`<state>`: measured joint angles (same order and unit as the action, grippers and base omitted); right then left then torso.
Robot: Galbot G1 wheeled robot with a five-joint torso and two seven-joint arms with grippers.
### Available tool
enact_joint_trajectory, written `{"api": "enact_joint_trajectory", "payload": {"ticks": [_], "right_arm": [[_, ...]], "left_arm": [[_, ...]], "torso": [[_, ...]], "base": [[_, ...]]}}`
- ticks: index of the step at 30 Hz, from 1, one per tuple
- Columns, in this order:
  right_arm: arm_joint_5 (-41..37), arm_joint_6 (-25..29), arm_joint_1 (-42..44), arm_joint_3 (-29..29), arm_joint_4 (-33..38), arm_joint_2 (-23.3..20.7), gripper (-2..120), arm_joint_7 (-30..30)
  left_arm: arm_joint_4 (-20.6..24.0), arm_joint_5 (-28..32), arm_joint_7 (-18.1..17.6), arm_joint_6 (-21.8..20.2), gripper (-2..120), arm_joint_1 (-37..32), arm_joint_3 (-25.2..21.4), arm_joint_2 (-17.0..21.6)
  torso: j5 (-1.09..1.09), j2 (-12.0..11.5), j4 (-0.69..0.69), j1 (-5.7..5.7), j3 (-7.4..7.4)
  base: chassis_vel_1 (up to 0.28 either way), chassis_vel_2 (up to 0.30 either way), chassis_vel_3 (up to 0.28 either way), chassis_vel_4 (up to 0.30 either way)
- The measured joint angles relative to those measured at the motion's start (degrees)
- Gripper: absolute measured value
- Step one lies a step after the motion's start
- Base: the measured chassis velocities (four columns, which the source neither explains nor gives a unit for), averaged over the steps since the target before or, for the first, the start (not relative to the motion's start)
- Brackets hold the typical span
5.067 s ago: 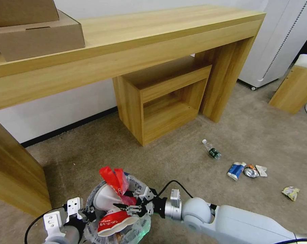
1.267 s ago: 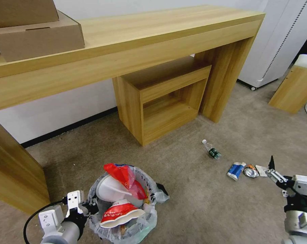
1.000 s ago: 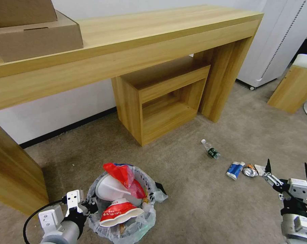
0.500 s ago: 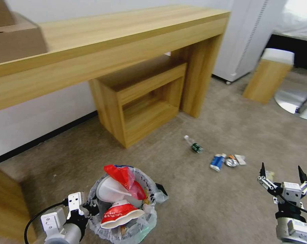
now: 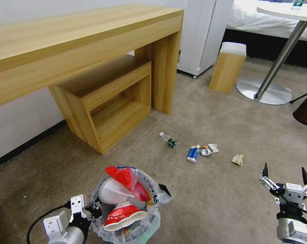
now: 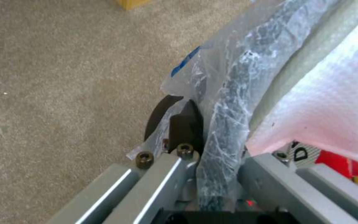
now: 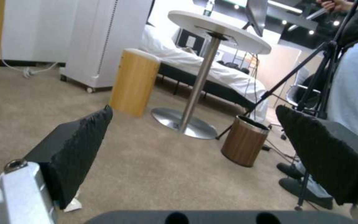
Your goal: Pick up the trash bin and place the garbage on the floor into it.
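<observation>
We've got the long wooden desk [image 5: 82, 44] taking up the top left of the head view, its near end cut off, with the open cubby [image 5: 107, 101] tucked under it. Low on the left sits the bin [image 5: 150, 222], bag crinkled over the rim and stuffed so full we can barely see the dark body; a red wrapper [image 5: 124, 176], something white and a red-white cup [image 5: 123, 215] pile out the top. Our left gripper [image 5: 92, 211] is pinching the bin's rim, and in the left wrist view the fingers [image 6: 179, 130] close on rim and bag [image 6: 228, 102] together. Our right gripper [image 5: 285, 178] hangs low on the right over bare carpet, jaws spread wide, nothing between them. The loose litter lies well apart from both: a small bottle [image 5: 169, 140], a blue-white packet [image 5: 193, 153], a crushed can [image 5: 205, 151] touching some whitish scrap we can't identify, and a crumpled yellowish wrapper [image 5: 238, 159] nearest the right gripper.
</observation>
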<state>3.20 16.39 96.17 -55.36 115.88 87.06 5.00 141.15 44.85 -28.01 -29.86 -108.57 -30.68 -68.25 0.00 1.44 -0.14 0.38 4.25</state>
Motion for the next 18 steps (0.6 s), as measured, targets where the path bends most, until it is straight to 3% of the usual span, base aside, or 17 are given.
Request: {"api": "enact_joint_trajectory", "payload": {"ticks": [5, 13, 18], "right_arm": [[0.78, 0.68, -0.50, -0.37, -1.03, -0.18, 100, 1.81], [8.58, 10.13, -2.59, 0.97, -5.25, 0.64, 100, 5.64], [7.24, 11.44, -2.81, 2.11, -5.26, 1.08, 100, 5.23]], "left_arm": [[0.64, -0.08, -0.02, 0.04, 0, -0.35, -0.08, 0.07], [1.10, -0.75, -0.16, 0.06, 0, -1.09, -0.22, -0.64], [1.00, -1.17, -0.16, 0.07, 0, -1.12, 0.03, -1.18]], "torso": [[0.00, 0.00, 0.02, 0.00, 0.00], [0.00, 0.00, 0.02, -0.01, 0.00], [0.00, 0.00, 0.02, -0.01, 0.00]], "base": [[0.000, 0.000, 0.000, 0.000], [0.000, 0.000, 0.000, 0.000], [0.000, 0.000, 0.000, 0.000]]}}
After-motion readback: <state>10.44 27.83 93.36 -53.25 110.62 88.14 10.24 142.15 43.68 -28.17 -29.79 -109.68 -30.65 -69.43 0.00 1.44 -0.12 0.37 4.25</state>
